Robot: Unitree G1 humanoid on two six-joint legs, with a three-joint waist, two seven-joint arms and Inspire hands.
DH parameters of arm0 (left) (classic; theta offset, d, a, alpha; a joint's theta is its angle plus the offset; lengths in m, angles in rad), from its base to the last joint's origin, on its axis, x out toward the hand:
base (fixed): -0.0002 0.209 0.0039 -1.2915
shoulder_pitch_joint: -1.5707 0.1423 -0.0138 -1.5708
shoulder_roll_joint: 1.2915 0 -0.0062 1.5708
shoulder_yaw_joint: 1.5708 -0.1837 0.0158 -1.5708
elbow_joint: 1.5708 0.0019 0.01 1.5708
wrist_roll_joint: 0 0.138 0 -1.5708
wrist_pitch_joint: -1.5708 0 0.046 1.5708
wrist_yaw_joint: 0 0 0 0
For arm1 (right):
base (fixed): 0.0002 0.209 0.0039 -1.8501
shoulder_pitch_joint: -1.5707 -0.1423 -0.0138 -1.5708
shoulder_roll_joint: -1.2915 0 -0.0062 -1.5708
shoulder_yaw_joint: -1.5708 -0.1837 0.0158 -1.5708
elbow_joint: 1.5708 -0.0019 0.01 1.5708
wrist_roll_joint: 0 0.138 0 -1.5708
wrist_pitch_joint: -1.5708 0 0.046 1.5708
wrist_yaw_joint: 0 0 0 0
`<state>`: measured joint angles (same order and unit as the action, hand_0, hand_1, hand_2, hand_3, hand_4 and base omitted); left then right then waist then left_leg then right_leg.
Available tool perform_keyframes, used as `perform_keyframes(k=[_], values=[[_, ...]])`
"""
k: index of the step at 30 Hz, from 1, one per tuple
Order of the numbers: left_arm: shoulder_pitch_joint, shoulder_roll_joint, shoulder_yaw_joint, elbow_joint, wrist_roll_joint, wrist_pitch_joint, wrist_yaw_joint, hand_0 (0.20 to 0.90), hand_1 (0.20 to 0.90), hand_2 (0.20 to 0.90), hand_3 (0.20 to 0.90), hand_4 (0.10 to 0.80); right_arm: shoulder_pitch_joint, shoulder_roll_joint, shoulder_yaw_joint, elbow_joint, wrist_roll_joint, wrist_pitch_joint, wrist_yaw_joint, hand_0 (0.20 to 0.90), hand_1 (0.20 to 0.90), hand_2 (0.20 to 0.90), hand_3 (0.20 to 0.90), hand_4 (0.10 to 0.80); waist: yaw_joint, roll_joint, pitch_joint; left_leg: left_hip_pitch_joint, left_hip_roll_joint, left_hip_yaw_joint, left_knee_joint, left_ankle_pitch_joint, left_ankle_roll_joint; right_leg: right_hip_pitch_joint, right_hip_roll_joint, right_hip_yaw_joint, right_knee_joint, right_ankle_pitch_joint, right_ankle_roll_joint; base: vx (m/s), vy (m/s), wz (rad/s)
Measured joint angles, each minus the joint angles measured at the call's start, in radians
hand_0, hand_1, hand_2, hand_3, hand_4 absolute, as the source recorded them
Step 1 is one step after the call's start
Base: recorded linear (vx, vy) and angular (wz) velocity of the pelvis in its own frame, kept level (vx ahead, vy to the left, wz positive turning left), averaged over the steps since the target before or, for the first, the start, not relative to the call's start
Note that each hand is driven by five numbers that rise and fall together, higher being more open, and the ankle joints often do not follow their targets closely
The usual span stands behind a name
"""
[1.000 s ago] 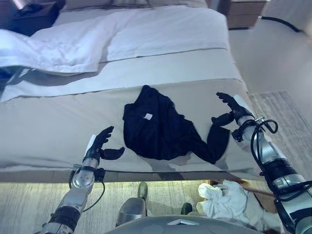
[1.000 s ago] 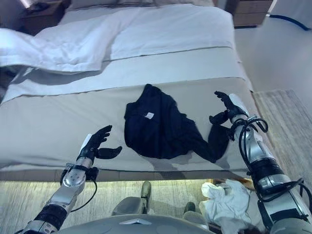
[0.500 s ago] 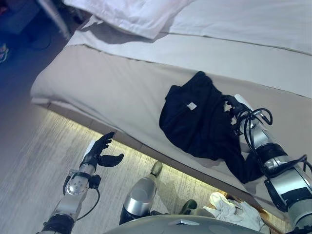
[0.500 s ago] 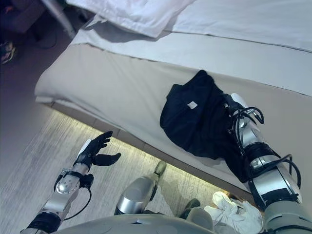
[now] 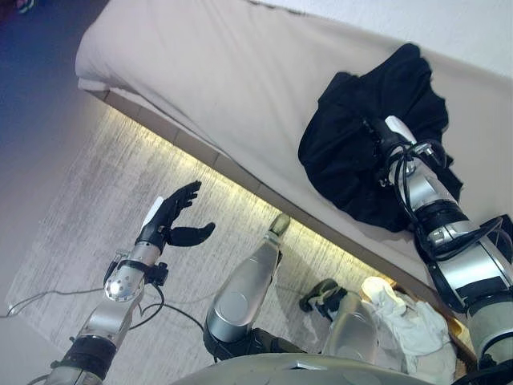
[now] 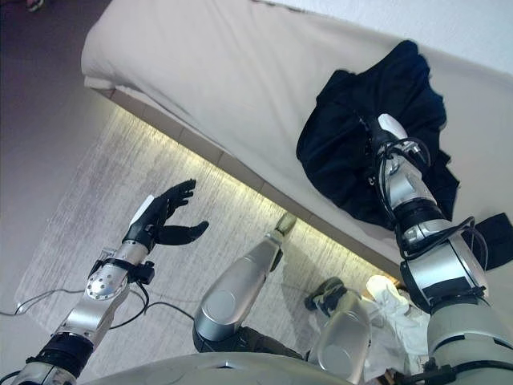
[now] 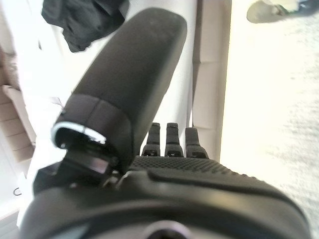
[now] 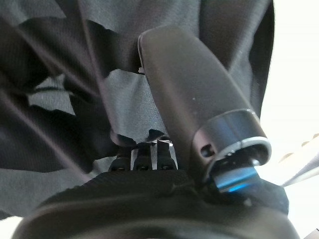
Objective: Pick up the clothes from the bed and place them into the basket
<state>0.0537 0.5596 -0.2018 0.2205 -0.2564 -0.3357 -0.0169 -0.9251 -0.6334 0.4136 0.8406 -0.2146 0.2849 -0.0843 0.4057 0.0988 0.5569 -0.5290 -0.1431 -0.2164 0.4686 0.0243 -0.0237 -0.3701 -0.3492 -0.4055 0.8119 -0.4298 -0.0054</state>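
A crumpled black garment (image 5: 353, 164) lies on the beige bed cover (image 5: 240, 72) near the bed's front edge. My right hand (image 5: 386, 140) is over the middle of it. In the right wrist view the hand (image 8: 164, 199) is open over the dark folds (image 8: 60, 124), with the thumb lying over the cloth. My left hand (image 5: 166, 226) is open and empty, held in the air over the floor beside the bed. It also shows in the left wrist view (image 7: 174, 189), with the black garment (image 7: 84, 20) far off.
White clothes (image 5: 405, 321) lie piled in the basket on the floor below the bed's edge, under my right arm. A lit strip (image 5: 200, 152) runs along the bed base. A pale rug (image 5: 88, 200) covers the floor under my left hand.
The camera has swung, so the whole picture has shifted. My right hand has gone from beside the black garment over it. My left hand has come off the bed and is now over the floor.
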Motion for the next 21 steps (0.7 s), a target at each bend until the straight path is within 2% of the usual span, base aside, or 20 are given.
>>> perform_keyframes(k=[6, 7, 8, 9, 21], values=[[-0.004, 0.004, -0.014, -0.016, 0.000, 0.006, 0.037, 0.900, 0.900, 0.900, 0.900, 0.800, -0.099, -0.020, 0.036, 0.026, -0.014, 0.026, 0.021, 0.900, 0.900, 0.900, 0.900, 0.800, -0.006, 0.002, 0.000, -0.131, 0.002, 0.002, 0.073, -0.008, -0.007, -0.148, -0.005, 0.030, 0.106, -0.018, -0.015, -0.082, 0.028, -0.02], [-0.005, 0.008, -0.023, -0.016, -0.001, 0.006, 0.047, 0.900, 0.900, 0.900, 0.900, 0.800, -0.112, -0.023, 0.036, 0.029, -0.015, 0.025, 0.021, 0.820, 0.820, 0.820, 0.807, 0.707, -0.007, 0.002, 0.000, -0.146, 0.002, 0.003, 0.073, -0.008, -0.007, -0.169, -0.004, 0.038, 0.116, -0.018, -0.015, -0.090, 0.008, 0.02], [-0.004, 0.008, -0.027, -0.016, -0.001, 0.006, 0.058, 0.900, 0.900, 0.900, 0.900, 0.800, -0.124, -0.024, 0.037, 0.036, -0.015, 0.020, 0.021, 0.422, 0.422, 0.422, 0.343, 0.243, -0.012, 0.002, 0.000, -0.159, 0.002, 0.004, 0.074, -0.008, -0.007, -0.186, -0.003, 0.042, 0.122, -0.018, -0.015, -0.073, -0.005, 0.04], [-0.005, 0.008, -0.028, -0.016, -0.003, 0.006, 0.067, 0.900, 0.900, 0.900, 0.900, 0.800, -0.137, -0.026, 0.037, 0.048, -0.015, 0.010, 0.021, 0.300, 0.300, 0.300, 0.200, 0.100, -0.018, 0.002, 0.000, -0.171, 0.002, 0.004, 0.078, -0.008, -0.007, -0.200, -0.003, 0.044, 0.131, -0.018, -0.015, -0.056, -0.025, 0.07], [-0.036, 0.013, -0.029, -0.017, -0.020, 0.006, 0.075, 0.900, 0.900, 0.900, 0.900, 0.800, -0.147, -0.031, 0.036, 0.145, 0.038, -0.033, 0.062, 0.300, 0.300, 0.300, 0.200, 0.100, -0.020, 0.002, 0.000, -0.163, 0.015, 0.009, 0.108, -0.006, -0.005, -0.182, 0.021, 0.066, 0.122, -0.014, -0.020, -0.034, -0.043, -0.03]])
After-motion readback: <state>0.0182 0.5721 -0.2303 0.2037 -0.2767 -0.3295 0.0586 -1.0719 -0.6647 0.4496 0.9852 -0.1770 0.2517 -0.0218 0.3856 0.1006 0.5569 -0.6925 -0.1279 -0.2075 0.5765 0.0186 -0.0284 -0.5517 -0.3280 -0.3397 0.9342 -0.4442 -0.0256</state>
